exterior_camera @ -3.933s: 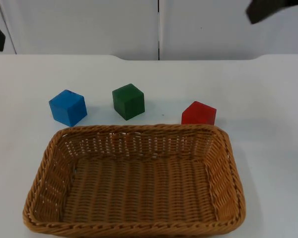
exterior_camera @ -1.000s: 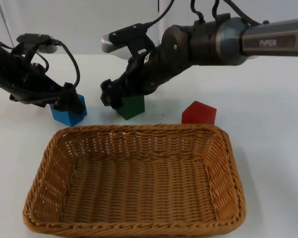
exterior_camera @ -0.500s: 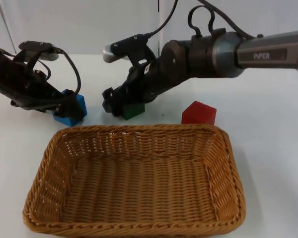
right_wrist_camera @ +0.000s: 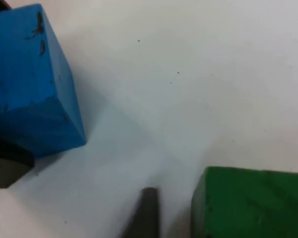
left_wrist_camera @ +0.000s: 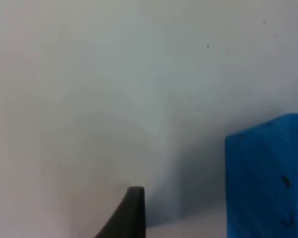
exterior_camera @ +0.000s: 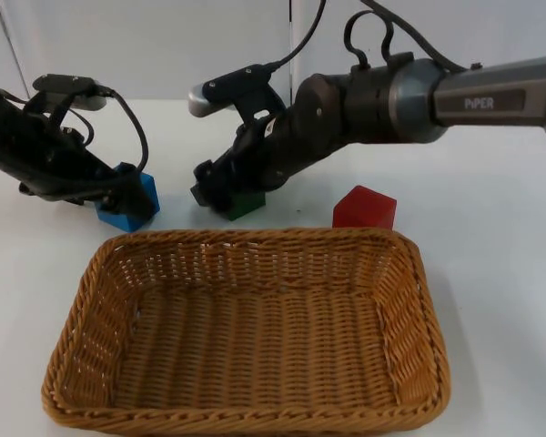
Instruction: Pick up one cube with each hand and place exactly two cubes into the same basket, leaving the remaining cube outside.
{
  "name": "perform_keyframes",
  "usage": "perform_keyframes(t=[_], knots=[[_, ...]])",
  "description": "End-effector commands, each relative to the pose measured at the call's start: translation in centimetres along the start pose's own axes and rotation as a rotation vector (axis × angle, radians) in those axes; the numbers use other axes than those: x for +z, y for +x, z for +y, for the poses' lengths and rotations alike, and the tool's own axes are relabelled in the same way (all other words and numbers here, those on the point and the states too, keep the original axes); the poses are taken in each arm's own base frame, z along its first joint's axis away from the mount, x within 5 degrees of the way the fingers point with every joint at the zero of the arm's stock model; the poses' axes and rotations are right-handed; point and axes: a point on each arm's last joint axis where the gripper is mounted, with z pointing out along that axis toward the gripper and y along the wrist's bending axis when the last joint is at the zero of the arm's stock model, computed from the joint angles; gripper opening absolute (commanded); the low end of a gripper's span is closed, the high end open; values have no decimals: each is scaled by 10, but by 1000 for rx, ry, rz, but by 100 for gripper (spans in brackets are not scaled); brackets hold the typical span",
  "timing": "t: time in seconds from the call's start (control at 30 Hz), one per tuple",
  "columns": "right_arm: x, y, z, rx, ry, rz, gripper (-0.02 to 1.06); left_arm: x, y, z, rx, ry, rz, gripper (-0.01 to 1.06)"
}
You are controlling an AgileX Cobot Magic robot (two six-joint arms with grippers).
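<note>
Three cubes sit in a row on the white table just beyond the far rim of the wicker basket, none of them in it yet, so I judge this to be the grasp step on both sides at once. My left gripper is down over the blue cube at the left of the row; the left wrist view has one black fingertip on the table beside the blue cube with a gap between them, so the fingers look spread around it rather than pinching. My right gripper is down on the green cube in the middle; its wrist view shows a fingertip just beside the green cube, apart from the face, with the blue cube further off. I read that as open too, not yet closed. The red cube stays untouched on the right, near the basket's far right corner. Next move, as I see it: close both pairs of fingers squarely on opposite faces, then lift and carry towards me over the rim. The second finger of each gripper is hidden behind its cube or the arm, and most of the green cube is covered by the right arm from above, so I can't confirm how centred either grasp is.
</note>
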Motion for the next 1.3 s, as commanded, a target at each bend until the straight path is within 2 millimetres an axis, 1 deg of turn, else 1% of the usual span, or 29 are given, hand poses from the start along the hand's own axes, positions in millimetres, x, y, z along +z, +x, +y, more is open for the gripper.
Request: perform_keyframes(t=[0.0,0.03,0.07,0.13,0.17,0.23,0.27,0.3,0.33,0.37,0.4,0.43,0.53,0.57,0.6,0.63,0.73,0.77,0.8,0.87,0.9,0.93,1.0,1.03,1.17,1.2,1.27], knots=[[-3,-5,1,0,0,-8,67,3,1,0,-14,7,1,91],[-3,-5,1,0,-1,-6,59,3,1,0,-14,7,1,85],[-3,-5,1,0,-1,-6,47,3,1,0,-14,9,1,79],[-3,-5,1,0,-1,-6,30,2,1,0,-20,13,1,63],[-3,-5,1,0,-1,-6,30,2,1,0,-20,13,1,63],[-5,-6,1,0,-1,-7,12,1,0,-1,-27,22,1,46],[-5,-7,1,0,-2,-8,4,-1,-1,-2,-29,27,-4,35],[-8,-10,1,0,-1,-15,0,-2,-2,-3,-28,31,-4,23],[-12,-15,1,-1,0,-25,0,-4,-4,-3,-25,31,-10,13],[-12,-15,1,-1,0,-25,0,-4,-4,-3,-25,31,-10,13],[-15,-18,0,-11,4,-30,0,-6,-5,-4,-23,32,-14,2],[-19,-23,0,-21,7,-38,0,-9,-7,-4,-22,32,-21,0],[-37,-41,-2,-33,10,-61,0,-15,-12,-7,-41,41,-35,0],[-42,-45,-3,-35,12,-66,0,-20,-16,-8,-47,44,-44,0],[-51,-52,-5,-43,13,-67,0,-25,-19,-10,-50,48,-52,0],[-51,-52,-5,-43,13,-67,0,-25,-19,-10,-50,48,-52,0],[-81,-72,-8,-52,7,-52,0,-46,-32,-16,-38,53,-84,0],[-94,-80,-9,-52,3,-43,0,-57,-37,-18,-43,48,-97,0],[-94,-80,-9,-52,3,-43,0,-57,-37,-18,-43,48,-97,0],[-113,-90,-12,-50,1,-37,0,-74,-46,-22,-32,41,-119,0],[-122,-95,-14,-52,1,-37,0,-77,-47,-23,-30,40,-120,0],[-127,-97,-15,-50,2,-37,0,-85,-50,-25,-24,35,-126,0],[-145,-106,-16,-52,0,-39,0,-102,-56,-30,-19,24,-139,0],[-145,-106,-16,-52,0,-39,0,-102,-56,-30,-19,24,-139,0],[-177,-120,-17,-79,12,-38,0,-133,-64,-40,-8,12,-141,0],[-177,-120,-17,-79,12,-38,0,-133,-64,-40,-8,12,-141,0],[-193,-126,-16,-98,20,-31,0,-153,-68,-48,4,17,-151,0]])
